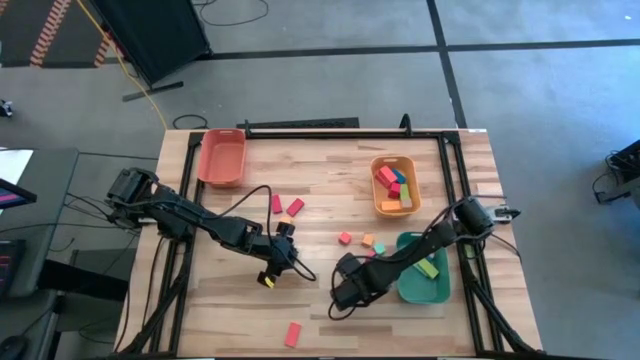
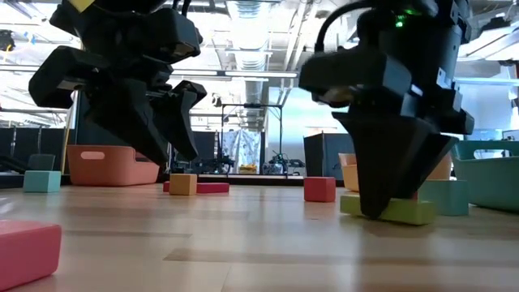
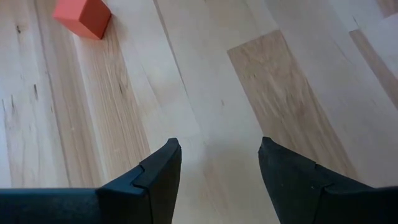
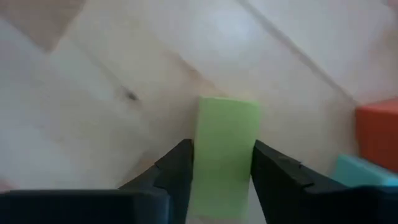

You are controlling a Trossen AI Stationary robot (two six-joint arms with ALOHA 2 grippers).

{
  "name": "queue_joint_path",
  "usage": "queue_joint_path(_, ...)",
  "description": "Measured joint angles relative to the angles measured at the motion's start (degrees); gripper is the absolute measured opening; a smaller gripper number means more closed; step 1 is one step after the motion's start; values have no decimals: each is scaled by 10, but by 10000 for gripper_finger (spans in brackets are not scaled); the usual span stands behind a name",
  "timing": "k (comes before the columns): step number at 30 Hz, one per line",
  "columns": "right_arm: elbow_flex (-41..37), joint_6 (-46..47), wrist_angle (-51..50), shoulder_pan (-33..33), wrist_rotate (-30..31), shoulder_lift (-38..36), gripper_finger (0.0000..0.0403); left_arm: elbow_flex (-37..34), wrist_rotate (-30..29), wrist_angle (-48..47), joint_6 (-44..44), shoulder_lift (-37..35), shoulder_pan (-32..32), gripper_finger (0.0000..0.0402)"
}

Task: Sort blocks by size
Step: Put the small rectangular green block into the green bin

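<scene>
Presently, the light green bar (image 4: pixel 225 146) lies flat on the table (image 1: pixel 320 180) at about five o'clock from its centre, just beside the green tray (image 1: pixel 432 286). My right gripper (image 4: pixel 221 165) straddles it: in the right wrist view the fingers flank its long sides, and the jaws are still closing on the bar, which rests on the wood. Nearby sit a teal block (image 4: pixel 367 174) and an orange-red block (image 4: pixel 378 134).

To lift well, I would keep the bar centred between the pads, rise vertically, and clear the tray wall before moving across.

My left gripper (image 3: pixel 217 165) hangs at about seven o'clock from the centre, jaws apart and empty, with one red block (image 3: pixel 83 15) ahead of it. Other trays, red-orange (image 1: pixel 222 157) and orange (image 1: pixel 394 186), stand toward eleven and one o'clock.
</scene>
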Motion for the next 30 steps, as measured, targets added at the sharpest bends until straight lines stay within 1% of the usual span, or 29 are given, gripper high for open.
queue_joint_path(3, 14, -15, -21, 0, 0, 0, 156, 0, 0, 1, 0, 0, 0, 206)
queue_joint_path(7, 51, -26, -81, 0, 0, 0, 154, 0, 0, 1, 0, 0, 0, 206)
queue_joint_path(13, 132, -26, -243, 8, 22, 0, 154, 0, 0, 1, 0, 0, 0, 206)
queue_joint_path(16, 170, -4, -335, 17, 33, 0, 154, 0, 0, 1, -1, 0, 0, 206)
queue_joint_path(19, 192, 30, -417, 28, 34, 0, 154, 0, 0, 1, -1, 0, 0, 206)
queue_joint_path(20, 194, 41, -428, 32, 33, 0, 154, 0, 0, 1, -1, 0, 0, 206)
queue_joint_path(27, 162, 75, -421, 57, 33, -21, 154, 0, 0, 1, 0, 0, 0, 206)
queue_joint_path(30, 147, 88, -424, 64, 21, -22, 154, 0, 0, 0, -1, 0, 0, 206)
